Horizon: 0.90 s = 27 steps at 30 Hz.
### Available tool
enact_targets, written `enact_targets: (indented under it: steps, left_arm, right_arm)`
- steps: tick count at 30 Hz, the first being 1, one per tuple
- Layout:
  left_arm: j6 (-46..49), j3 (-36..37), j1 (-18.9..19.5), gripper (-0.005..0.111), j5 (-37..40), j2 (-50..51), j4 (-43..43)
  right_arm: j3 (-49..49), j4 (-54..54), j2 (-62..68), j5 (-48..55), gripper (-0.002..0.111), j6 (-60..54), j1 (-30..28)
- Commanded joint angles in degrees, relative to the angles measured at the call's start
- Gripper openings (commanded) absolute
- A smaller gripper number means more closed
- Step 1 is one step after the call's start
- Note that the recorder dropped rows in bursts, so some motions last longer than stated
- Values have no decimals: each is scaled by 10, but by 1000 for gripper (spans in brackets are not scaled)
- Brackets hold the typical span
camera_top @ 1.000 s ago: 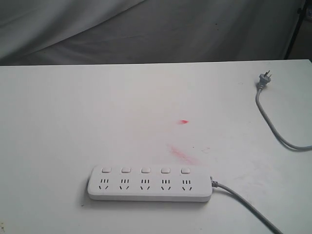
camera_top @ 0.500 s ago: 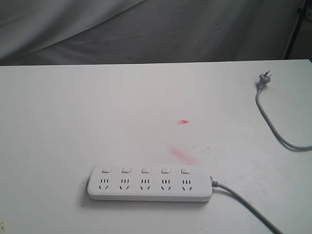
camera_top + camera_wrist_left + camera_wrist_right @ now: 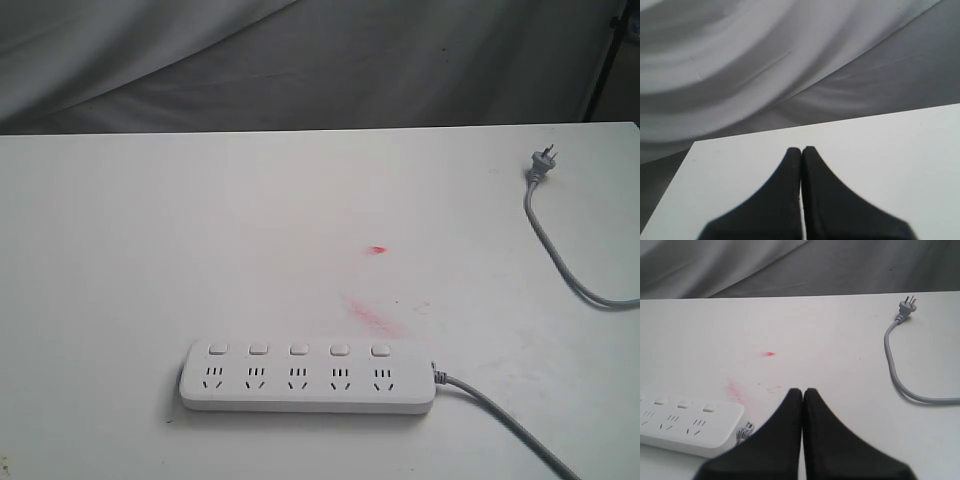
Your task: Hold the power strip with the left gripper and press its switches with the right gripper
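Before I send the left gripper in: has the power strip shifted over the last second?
No. The power strip sits just below the red smear, with the same gap to it as before.

No apparent change anywhere

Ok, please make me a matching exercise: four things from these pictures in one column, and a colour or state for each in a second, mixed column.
1 power strip
2 plug
3 smear
4 right hand

A black, shut
B pink-red
C white, long and flat
D grey, not plugged in

Pairs: 1-C, 2-D, 3-B, 4-A
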Motion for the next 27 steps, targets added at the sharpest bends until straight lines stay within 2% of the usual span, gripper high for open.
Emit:
enact_targets:
  steps: [1,12,16,20,27]
  left_arm:
    - [7,-2,-3,1,-19,0,-5]
    - [7,-2,-4,1,-28,31,-63]
    - [14,-2,-38,1,-55,41,-60]
    - [66,-2,-68,1,-62,45,-83]
    - [218,-2,-72,1,-62,45,-243]
  right_arm:
    - [2,3,-1,-5,0,-2,1]
    - [2,3,-1,-5,0,-2,1]
    - [2,3,-1,-5,0,-2,1]
    - [2,3,-1,-5,0,-2,1]
    - [2,3,-1,-5,0,-2,1]
